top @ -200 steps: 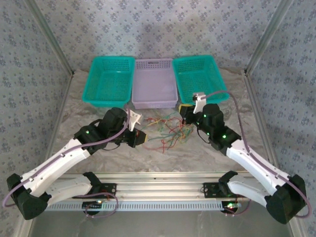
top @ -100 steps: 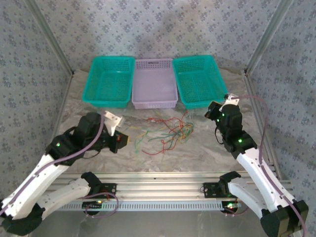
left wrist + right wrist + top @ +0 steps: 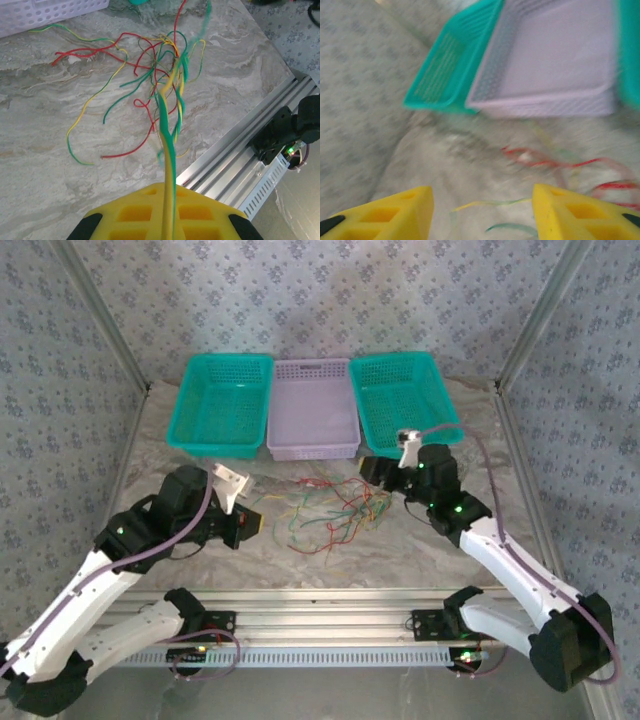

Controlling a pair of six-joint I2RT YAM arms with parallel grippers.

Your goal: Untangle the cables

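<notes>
While left pincer (image 3: 167,200) clamps the limp, light cables (image 3: 169,145), right pincer (image 3: 482,200) stands apart; we'd take loose ends.

marbled table (image 3: 400,562) | cables (image 3: 330,508) (tangled) | left teal basket (image 3: 222,400) | lilac basket (image 3: 312,405) | right teal basket (image 3: 400,390)

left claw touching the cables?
Touching. Left wrist view: green and yellow cables run straight into the shut left claw, pinched there.
</notes>
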